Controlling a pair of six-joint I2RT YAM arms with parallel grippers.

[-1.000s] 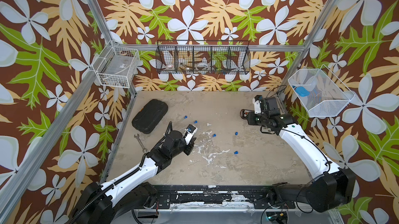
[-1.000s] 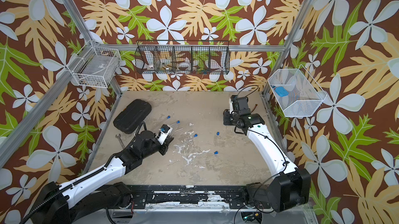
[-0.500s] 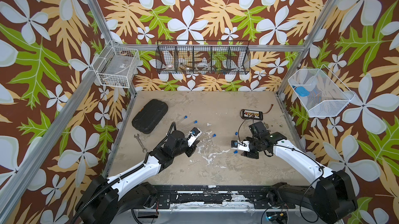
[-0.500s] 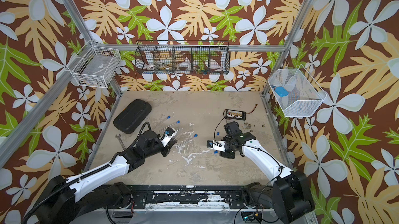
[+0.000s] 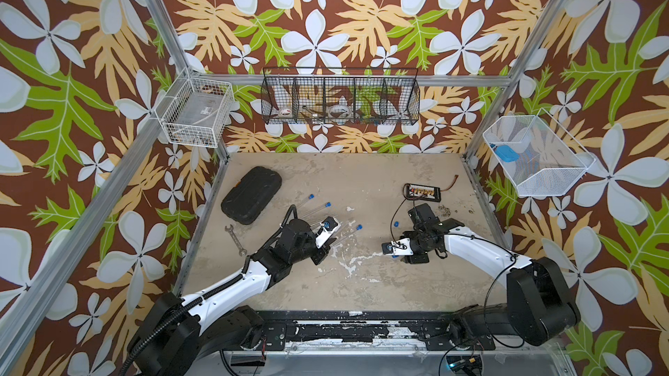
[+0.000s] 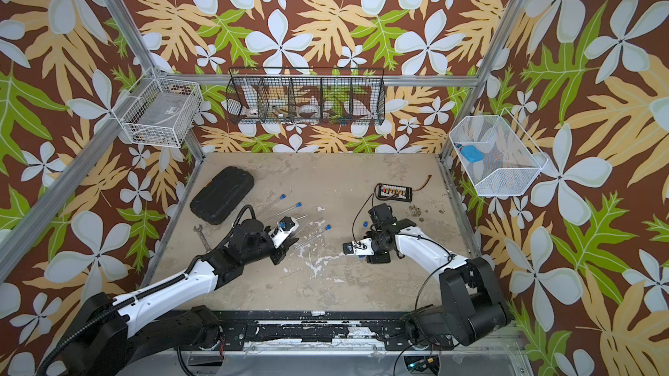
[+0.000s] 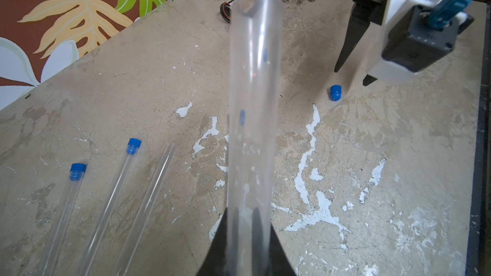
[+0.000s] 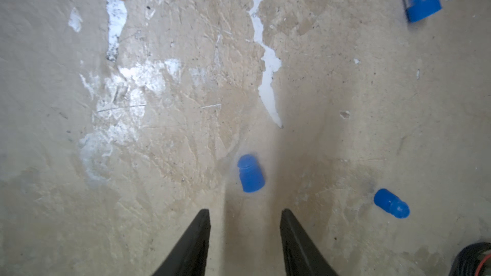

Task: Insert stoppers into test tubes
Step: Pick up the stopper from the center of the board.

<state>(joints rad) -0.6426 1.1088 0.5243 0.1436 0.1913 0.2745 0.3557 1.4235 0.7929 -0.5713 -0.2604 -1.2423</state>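
My left gripper [image 7: 248, 224] is shut on a clear test tube [image 7: 252, 128] that sticks out ahead of it, open end free. In both top views it [image 5: 331, 231] [image 6: 289, 229] hovers left of centre. My right gripper [image 8: 245, 209] [image 7: 350, 76] is open and empty, its tips just short of a loose blue stopper [image 8: 251, 173] [image 7: 335, 92] on the table. A second loose stopper [image 8: 392, 203] [image 5: 395, 223] lies nearby. Two stoppered tubes [image 7: 77, 171] [image 7: 133, 145] and one open tube [image 7: 156, 181] lie on the table. A third stoppered tube [image 5: 358, 227] lies near the left gripper.
A black case [image 5: 251, 195] and a grey wrench [image 5: 234, 239] lie at the left. A small circuit board with wires [image 5: 423, 191] sits at the back right, crumbs [image 5: 443, 207] beside it. Wire baskets hang on the walls; the white one [image 5: 535, 182] holds a flat light-blue object.
The right arm swung from the back right corner down to the middle of the table, over the loose stopper. The left gripper, still holding its tube, shifted slightly.
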